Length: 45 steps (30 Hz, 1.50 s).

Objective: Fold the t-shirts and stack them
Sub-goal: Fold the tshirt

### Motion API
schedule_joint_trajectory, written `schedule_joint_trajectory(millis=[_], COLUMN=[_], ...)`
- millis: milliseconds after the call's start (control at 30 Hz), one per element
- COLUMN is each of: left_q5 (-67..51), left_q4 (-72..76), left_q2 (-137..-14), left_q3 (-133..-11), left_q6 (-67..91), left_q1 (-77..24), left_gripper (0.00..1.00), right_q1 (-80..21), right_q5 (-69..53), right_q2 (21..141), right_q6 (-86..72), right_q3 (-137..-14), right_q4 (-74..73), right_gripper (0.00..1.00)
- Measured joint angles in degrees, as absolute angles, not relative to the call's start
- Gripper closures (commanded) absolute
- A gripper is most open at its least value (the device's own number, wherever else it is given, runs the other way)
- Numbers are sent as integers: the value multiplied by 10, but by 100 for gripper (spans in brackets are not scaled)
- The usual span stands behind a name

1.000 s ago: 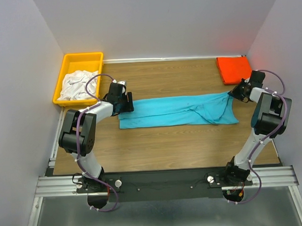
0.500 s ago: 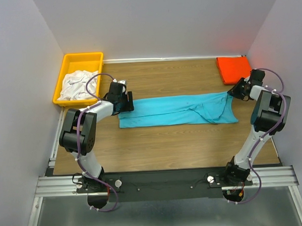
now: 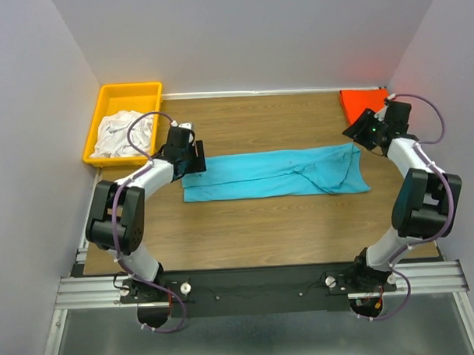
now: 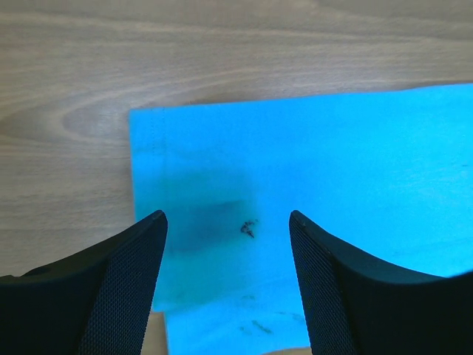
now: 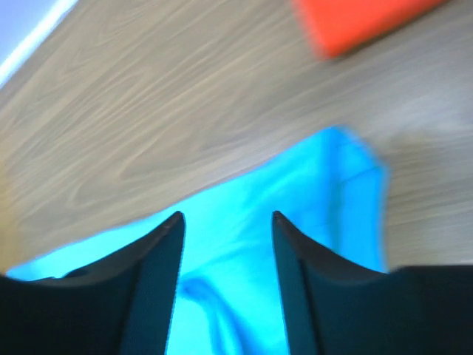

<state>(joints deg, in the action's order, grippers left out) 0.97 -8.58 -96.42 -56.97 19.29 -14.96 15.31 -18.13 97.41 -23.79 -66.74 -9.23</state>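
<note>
One turquoise t-shirt (image 3: 276, 174) lies flat on the wooden table as a long folded strip. My left gripper (image 3: 191, 162) hovers open over its left end, and the cloth (image 4: 295, 148) shows between the fingers (image 4: 126, 281) without being pinched. At the shirt's right end my right gripper (image 3: 352, 136) stands open above the cloth (image 5: 310, 185), holding nothing. A folded orange-red t-shirt (image 3: 357, 99) rests at the far right corner, partly behind the right arm, and it also shows in the right wrist view (image 5: 355, 22). White t-shirts (image 3: 122, 133) lie crumpled in the bin.
A yellow plastic bin (image 3: 129, 93) stands at the far left corner of the table. Grey walls close in on the left, back and right. The arms' mounting rail (image 3: 256, 284) runs along the near edge.
My right gripper has opened, let go of the turquoise shirt's right end, and lifted up and slightly toward the far left. The left gripper shifted slightly up and left, staying open.
</note>
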Motion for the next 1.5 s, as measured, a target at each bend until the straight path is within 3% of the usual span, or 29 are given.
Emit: schedule_joint_trajectory(millis=[267, 600, 1067, 1500], left_q5=[17, -14, -55, -79], left_q4=[-90, -34, -22, -9], left_q2=[-860, -724, -731, -772], left_q3=[-569, -512, -464, -466], left_q6=[171, 128, 125, 129], left_q1=[-150, -150, -150, -151], left_gripper=[23, 23, 23, 23], right_q1=[43, 17, -20, -64], right_q5=[-231, -291, -362, -422], right_q2=[935, 995, 1037, 978], right_q6=[-212, -170, -145, -170], right_q3=[-591, -590, -595, -483], right_q4=[-96, -101, -87, -83], right_gripper=[22, 21, 21, 21])
